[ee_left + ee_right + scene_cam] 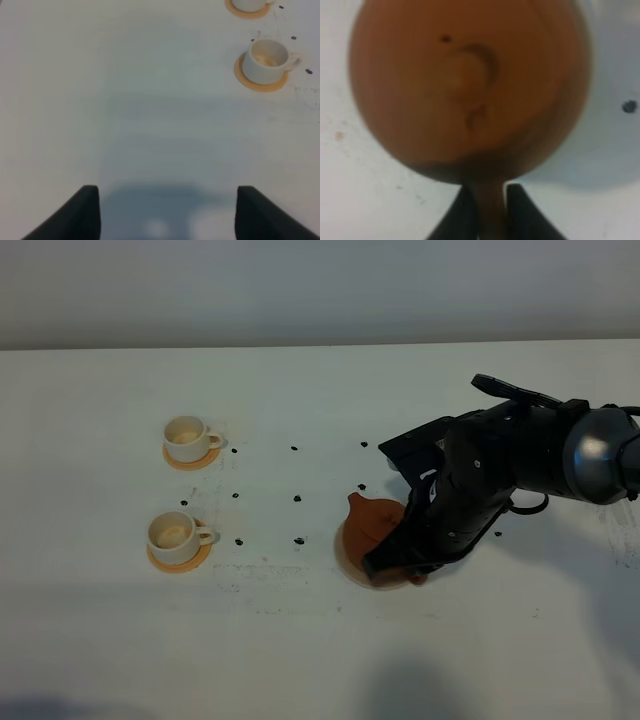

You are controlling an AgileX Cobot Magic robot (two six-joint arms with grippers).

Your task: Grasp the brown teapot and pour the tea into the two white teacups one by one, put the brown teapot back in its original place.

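Right gripper [490, 212] clamped on the teapot [372, 525] handle; teapot sits on pale disc [345, 565]. Left gripper [167, 212] jaws apart above table [150, 100].

This looks like a test lab: a white table [100, 660] with a grid of black marks [297, 499], and a plain grey wall [300, 290].

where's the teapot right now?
In the exterior high view the teapot sits right of centre on the pale disc, well to the right of the near cup. The right gripper is shut on its handle.
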